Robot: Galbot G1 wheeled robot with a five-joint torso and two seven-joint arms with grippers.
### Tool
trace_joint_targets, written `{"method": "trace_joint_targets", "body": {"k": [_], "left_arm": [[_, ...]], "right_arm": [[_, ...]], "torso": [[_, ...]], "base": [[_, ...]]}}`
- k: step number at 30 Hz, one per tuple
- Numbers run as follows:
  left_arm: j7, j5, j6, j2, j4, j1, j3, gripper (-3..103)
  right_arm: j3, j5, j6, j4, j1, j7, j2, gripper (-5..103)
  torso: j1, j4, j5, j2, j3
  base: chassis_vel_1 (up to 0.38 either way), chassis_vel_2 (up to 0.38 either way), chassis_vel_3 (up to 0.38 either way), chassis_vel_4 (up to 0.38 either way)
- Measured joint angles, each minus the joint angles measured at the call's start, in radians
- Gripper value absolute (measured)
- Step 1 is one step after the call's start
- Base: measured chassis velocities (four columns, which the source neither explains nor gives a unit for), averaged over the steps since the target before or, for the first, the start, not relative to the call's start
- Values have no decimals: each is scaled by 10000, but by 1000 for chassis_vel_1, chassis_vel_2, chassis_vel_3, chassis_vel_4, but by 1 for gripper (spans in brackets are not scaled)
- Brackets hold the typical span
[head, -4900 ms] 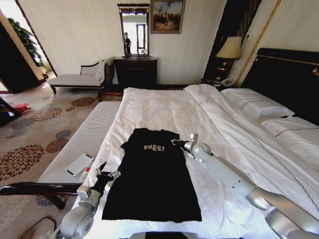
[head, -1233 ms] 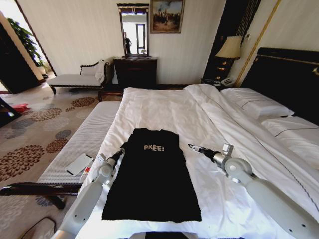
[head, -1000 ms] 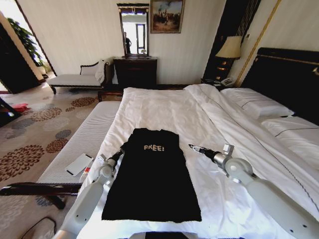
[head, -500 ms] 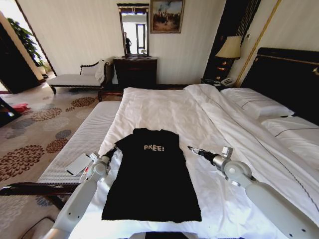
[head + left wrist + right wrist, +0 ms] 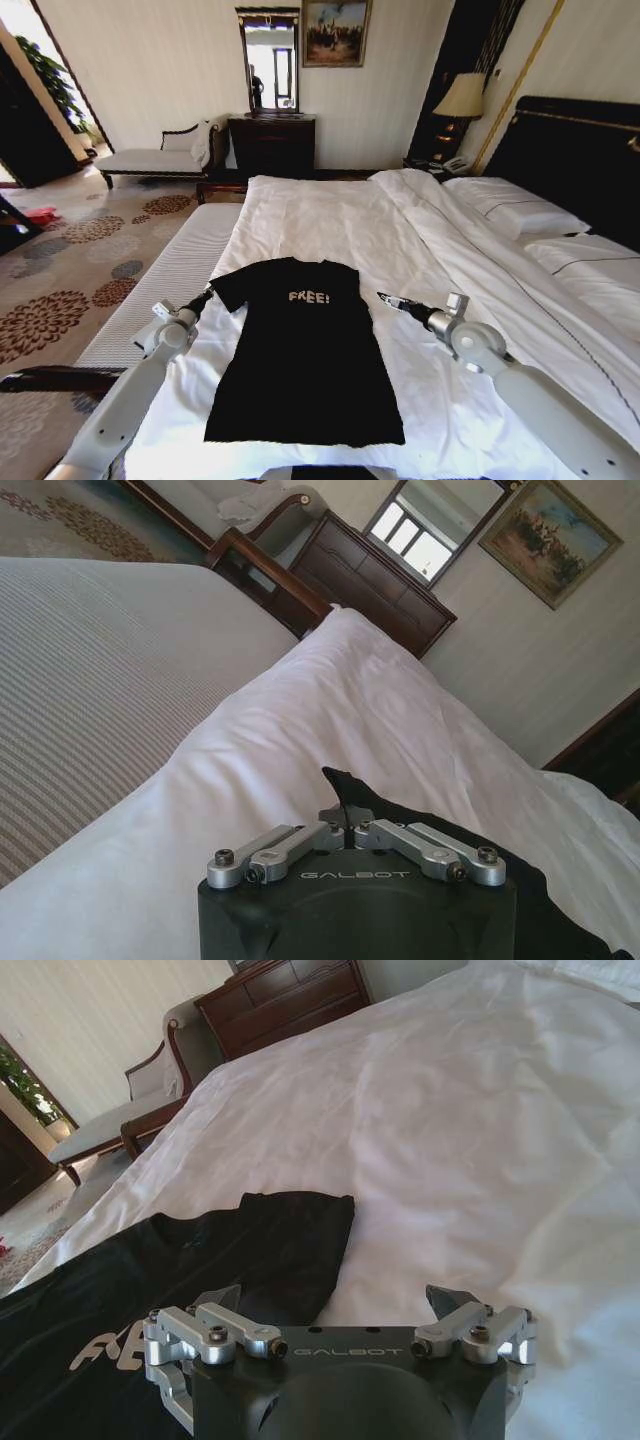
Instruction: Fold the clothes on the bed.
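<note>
Fabric of the black short-sleeved T-shirt point(image 5: 305, 350) with white "FREE!" lettering lay flat on the white sheets of the large bed point(image 5: 330, 215), its hem toward the near edge and its collar pointing away toward the far end. The left gripper point(image 5: 207, 294) sat at the shirt's left sleeve, close to the bed's left edge, its fingers pressed together and pinching the black sleeve cloth, which the left wrist view showed rising between them point(image 5: 345, 825). The right gripper point(image 5: 383, 297) hovered just off the shirt's right side over bare sheet, its fingers spread with nothing between them. Beyond the collar a wide stretch of white sheet lay open. To the right, white pillows point(image 5: 520, 210) rested against the dark wooden headboard point(image 5: 580, 160). Left of the bed ran a pale striped bench point(image 5: 165, 285).
</note>
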Motion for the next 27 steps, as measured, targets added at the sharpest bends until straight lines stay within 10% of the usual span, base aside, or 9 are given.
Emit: {"method": "trace_joint_targets", "body": {"k": [27], "left_arm": [[-1538, 589, 249, -236, -2126, -1766, 3130, 0]], "right_arm": [[625, -279, 51, -90, -698, -315, 211, 100]], "torso": [[0, -3, 1, 0, 1]], "base": [[0, 0, 0, 0]]}}
